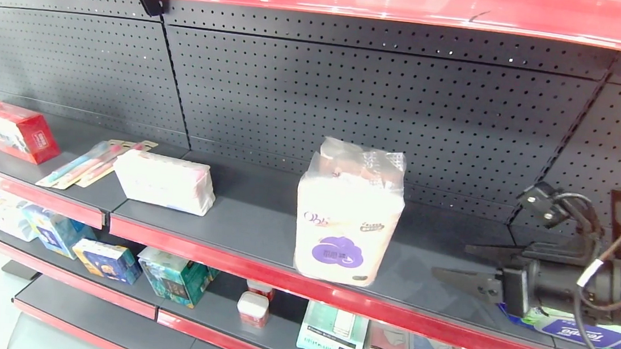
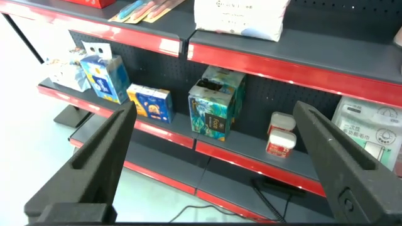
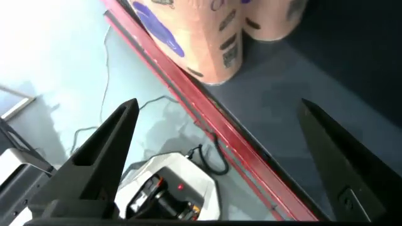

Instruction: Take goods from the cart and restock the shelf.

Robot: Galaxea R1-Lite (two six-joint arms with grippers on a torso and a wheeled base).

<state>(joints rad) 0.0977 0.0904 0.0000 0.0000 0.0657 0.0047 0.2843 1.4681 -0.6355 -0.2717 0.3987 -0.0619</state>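
Matte grey shelf (image 1: 249, 220), blocky plastic-wrapped tissue pack (image 1: 347, 223)

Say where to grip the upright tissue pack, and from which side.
Probably mid-body on the tissue pack, front and back faces, coming from the robot's right, where the open right gripper sits. It stands upright; its loose top film offers little hold.

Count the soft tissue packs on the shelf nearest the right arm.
3: flat white pack at left, tall upright pack mid-shelf by the front edge, blue-labelled pack under the right arm; more may hide there.
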